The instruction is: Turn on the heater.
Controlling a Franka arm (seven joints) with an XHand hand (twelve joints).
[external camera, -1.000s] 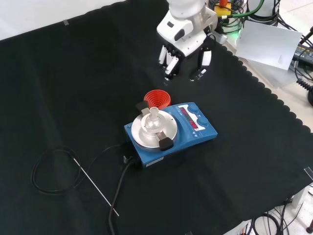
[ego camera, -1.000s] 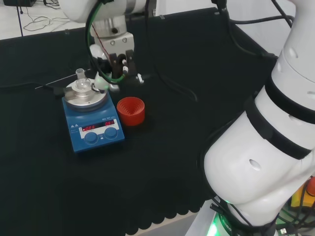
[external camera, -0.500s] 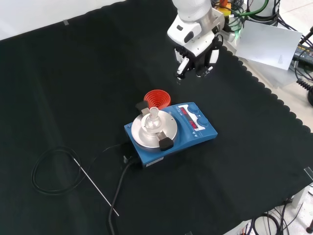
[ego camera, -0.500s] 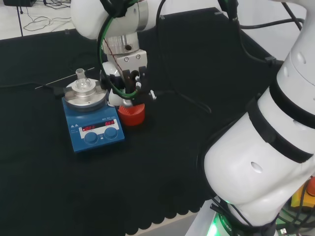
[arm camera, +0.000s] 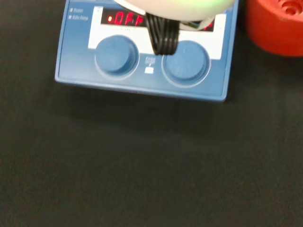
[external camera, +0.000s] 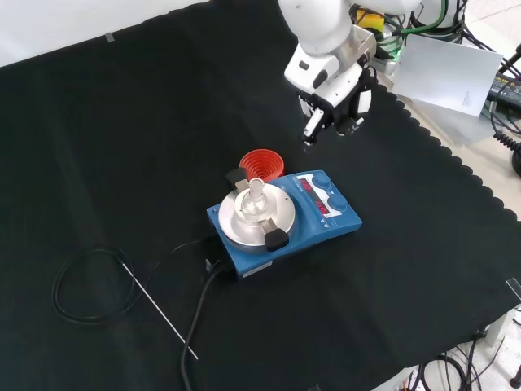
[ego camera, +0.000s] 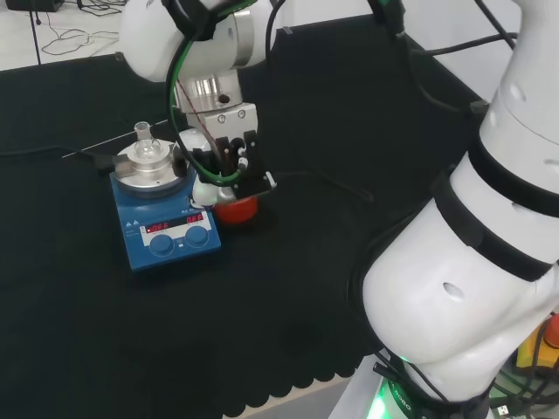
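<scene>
In the front view, one blue heater [external camera: 285,216] sits mid-cloth, with one small glass flask [external camera: 255,193] clamped on its round metal plate [external camera: 254,218]. Two blue knobs [arm camera: 116,54] sit under two red lit displays [arm camera: 125,19]. One red ribbed ring stand [external camera: 262,164] stands just beside the heater. The hand [external camera: 330,110] hovers above and farther right, touching nothing, most fingers curled in, one pointing down.

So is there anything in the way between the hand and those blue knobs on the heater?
Nothing visible blocks it. In the front view the hand hangs above the cloth beyond the heater, with open air down to the two knobs. The red ring stands beside the heater, off that path.
</scene>
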